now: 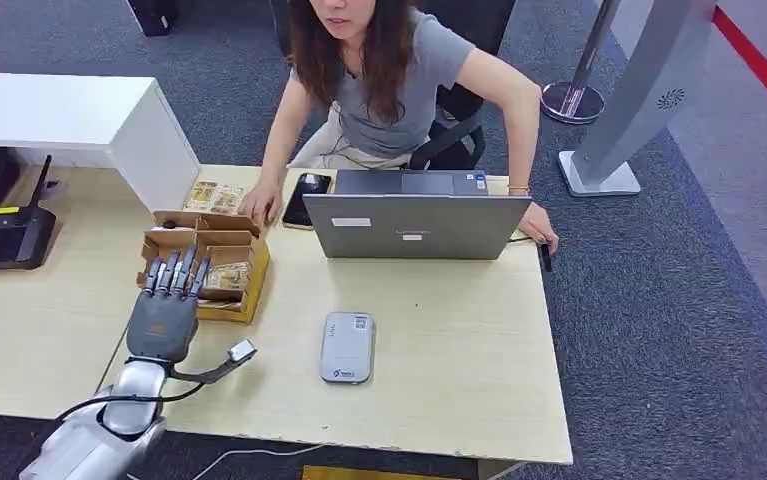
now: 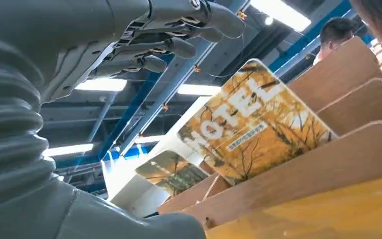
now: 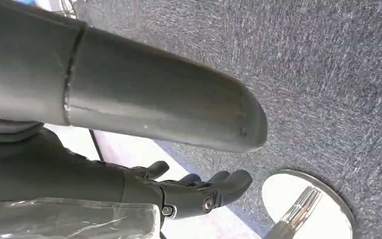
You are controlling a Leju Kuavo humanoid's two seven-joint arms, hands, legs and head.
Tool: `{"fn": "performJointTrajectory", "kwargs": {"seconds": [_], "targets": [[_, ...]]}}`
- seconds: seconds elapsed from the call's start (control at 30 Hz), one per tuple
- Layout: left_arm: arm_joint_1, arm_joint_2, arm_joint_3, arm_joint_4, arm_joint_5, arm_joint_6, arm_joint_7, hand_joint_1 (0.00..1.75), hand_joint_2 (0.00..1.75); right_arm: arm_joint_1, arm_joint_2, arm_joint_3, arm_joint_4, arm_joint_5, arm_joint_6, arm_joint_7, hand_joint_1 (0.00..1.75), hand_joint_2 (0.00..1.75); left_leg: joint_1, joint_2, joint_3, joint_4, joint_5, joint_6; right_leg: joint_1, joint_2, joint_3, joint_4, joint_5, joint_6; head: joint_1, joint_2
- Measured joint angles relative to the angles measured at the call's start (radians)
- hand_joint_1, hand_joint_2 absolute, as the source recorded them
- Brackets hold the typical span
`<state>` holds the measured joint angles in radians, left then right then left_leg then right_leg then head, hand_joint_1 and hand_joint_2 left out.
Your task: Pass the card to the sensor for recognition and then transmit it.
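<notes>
A yellow-orange card printed HOTEL point(image 2: 253, 124) stands upright in a slot of the wooden card box point(image 2: 328, 159), with a second card point(image 2: 171, 172) behind it. In the head view the box point(image 1: 255, 285) sits left of centre on the desk with a card point(image 1: 225, 278) in it. My left hand point(image 1: 165, 308) hovers at the box's near edge, fingers point(image 2: 171, 47) stretched out above the cards and holding nothing. The grey sensor point(image 1: 347, 347) lies flat on the desk to the right of the box. My right hand point(image 3: 198, 191) hangs beside my body over the carpet, empty.
A person sits across the desk behind a grey laptop point(image 1: 414, 225), one hand touching the table by loose cards point(image 1: 214, 196) and a phone point(image 1: 306, 198). A black device point(image 1: 4, 235) and a white block point(image 1: 79, 120) stand at the left. A chrome stand base point(image 3: 308, 209) rests on the carpet.
</notes>
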<state>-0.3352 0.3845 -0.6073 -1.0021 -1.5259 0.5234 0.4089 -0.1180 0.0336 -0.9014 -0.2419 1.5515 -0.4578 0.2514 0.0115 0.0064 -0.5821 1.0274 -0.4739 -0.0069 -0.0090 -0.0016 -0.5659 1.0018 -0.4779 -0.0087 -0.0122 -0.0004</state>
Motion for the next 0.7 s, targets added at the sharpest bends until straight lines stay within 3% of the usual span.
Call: {"fn": "performJointTrajectory", "kwargs": {"seconds": [0.63, 0.67, 0.7], "targets": [[-0.03, -0.049, -0.019, 0.061, 0.0, 0.046, -0.026, 0.0, 1.75, -0.002, 0.0, 0.005, 0.0, -0.001, 0.002, 0.0, 0.0, 0.0, 0.0, 0.0, 0.0, 0.0, 0.0, 0.0, 0.0, 0.0, 0.0, 0.0, 0.0, 0.0, 0.0, 0.0], [-0.031, -0.051, -0.019, 0.063, 0.0, 0.047, -0.026, 0.42, 1.75, -0.002, 0.0, 0.005, 0.0, -0.001, 0.003, 0.0, 0.0, 0.0, 0.0, 0.0, 0.0, 0.0, 0.0, 0.0, 0.0, 0.0, 0.0, 0.0, 0.0, 0.0, 0.0, 0.0], [-0.032, -0.052, -0.019, 0.064, 0.0, 0.049, -0.026, 0.42, 1.75, -0.002, 0.0, 0.005, 0.0, -0.001, 0.003, 0.0, 0.0, 0.0, 0.0, 0.0, 0.0, 0.0, 0.0, 0.0, 0.0, 0.0, 0.0, 0.0, 0.0, 0.0, 0.0, 0.0]]}}
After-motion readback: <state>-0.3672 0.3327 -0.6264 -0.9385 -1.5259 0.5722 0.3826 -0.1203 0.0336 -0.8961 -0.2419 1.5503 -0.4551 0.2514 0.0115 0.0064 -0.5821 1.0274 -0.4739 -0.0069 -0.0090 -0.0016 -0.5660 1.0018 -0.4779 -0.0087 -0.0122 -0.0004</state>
